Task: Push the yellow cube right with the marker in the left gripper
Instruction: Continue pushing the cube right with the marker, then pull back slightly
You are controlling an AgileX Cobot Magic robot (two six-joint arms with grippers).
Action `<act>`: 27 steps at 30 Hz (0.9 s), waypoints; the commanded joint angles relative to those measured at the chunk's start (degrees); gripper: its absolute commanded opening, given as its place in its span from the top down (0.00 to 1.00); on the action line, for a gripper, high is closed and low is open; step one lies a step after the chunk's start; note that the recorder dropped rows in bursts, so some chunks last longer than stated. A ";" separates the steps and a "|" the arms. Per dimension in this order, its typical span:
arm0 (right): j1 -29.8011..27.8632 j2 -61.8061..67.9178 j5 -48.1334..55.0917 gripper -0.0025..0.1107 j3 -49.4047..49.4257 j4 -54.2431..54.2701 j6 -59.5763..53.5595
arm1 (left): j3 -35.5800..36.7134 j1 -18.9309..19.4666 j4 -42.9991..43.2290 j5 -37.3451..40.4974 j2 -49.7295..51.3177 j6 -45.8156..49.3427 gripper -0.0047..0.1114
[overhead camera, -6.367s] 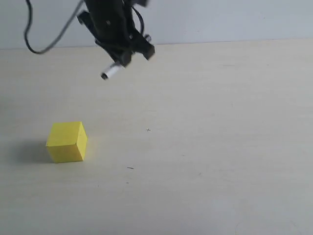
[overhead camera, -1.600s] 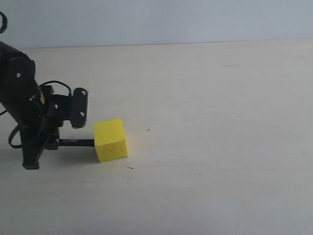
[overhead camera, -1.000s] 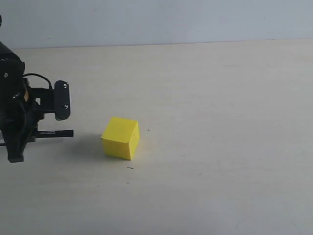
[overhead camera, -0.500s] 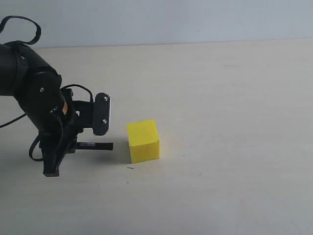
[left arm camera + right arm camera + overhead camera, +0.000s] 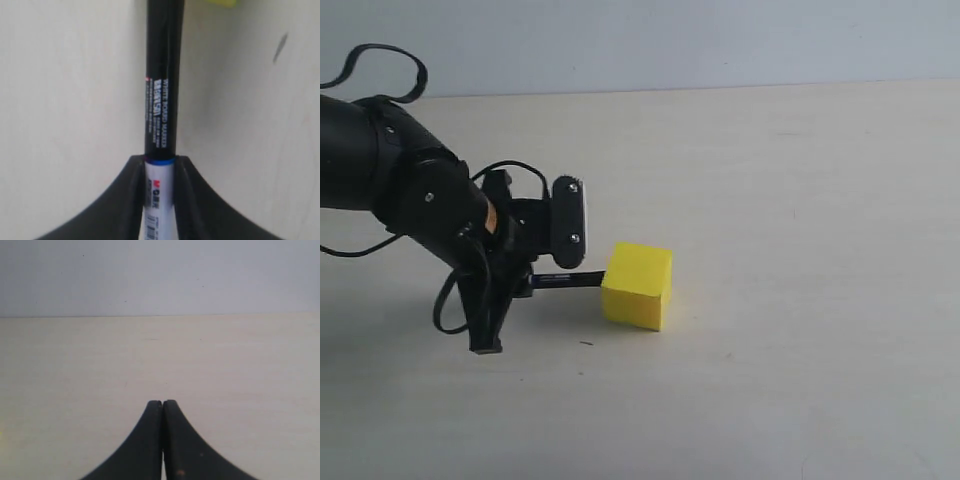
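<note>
The yellow cube rests on the pale table, at about the middle of the exterior view. Just left of it my left gripper is shut on the marker, which lies level and points right, its black tip touching the cube's left face. In the left wrist view the marker runs out from between the dark jaws of the left gripper, its white barrel clamped there, and only a sliver of the yellow cube shows at the frame's edge. My right gripper is shut on nothing over bare table.
The pale wooden table stretches to the right of the cube, ending at a light grey wall at the back. A small dark speck lies just in front of the cube.
My left gripper with the marker has moved right and its tip has met the cube. The cube has slid right and turned a little since half a second ago.
</note>
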 commanded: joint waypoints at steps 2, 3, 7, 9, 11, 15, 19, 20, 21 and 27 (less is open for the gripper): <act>0.21 -0.21 -0.65 0.98 0.24 -0.08 -0.06 | 0.11 -0.32 -0.60 2.76 0.31 0.47 0.96; 0.21 -0.21 -0.65 0.98 0.24 -0.08 -0.06 | 0.11 0.47 -0.62 4.63 0.31 0.47 0.96; 0.21 -0.21 -0.65 0.98 0.24 -0.08 -0.06 | 0.11 4.19 -0.62 8.15 0.31 0.47 0.96; 0.21 -0.21 -0.65 0.98 0.24 -0.08 -0.06 | 0.11 5.09 -1.01 6.91 0.31 0.47 0.96; 0.21 -0.21 -0.65 0.98 0.24 -0.08 -0.06 | 0.11 5.05 -1.46 4.02 0.31 0.47 0.96; 0.21 -0.21 -0.65 0.98 0.24 -0.08 -0.06 | 0.11 2.72 -2.32 1.43 0.31 0.47 0.96; 0.21 -0.21 -0.65 0.98 0.24 -0.08 -0.06 | 0.11 -1.84 -2.32 -1.27 0.31 0.47 0.96; 0.21 -0.21 -0.65 0.98 0.24 -0.08 -0.06 | 0.11 -4.03 -2.32 -2.23 0.31 0.47 0.96; 0.21 -0.21 -0.65 0.98 0.24 -0.08 -0.06 | 0.11 -5.14 -2.32 -2.23 0.31 0.21 0.96; 0.21 -0.21 -0.65 0.98 0.24 -0.08 -0.06 | 0.11 -5.32 -1.11 0.97 0.31 -2.12 0.96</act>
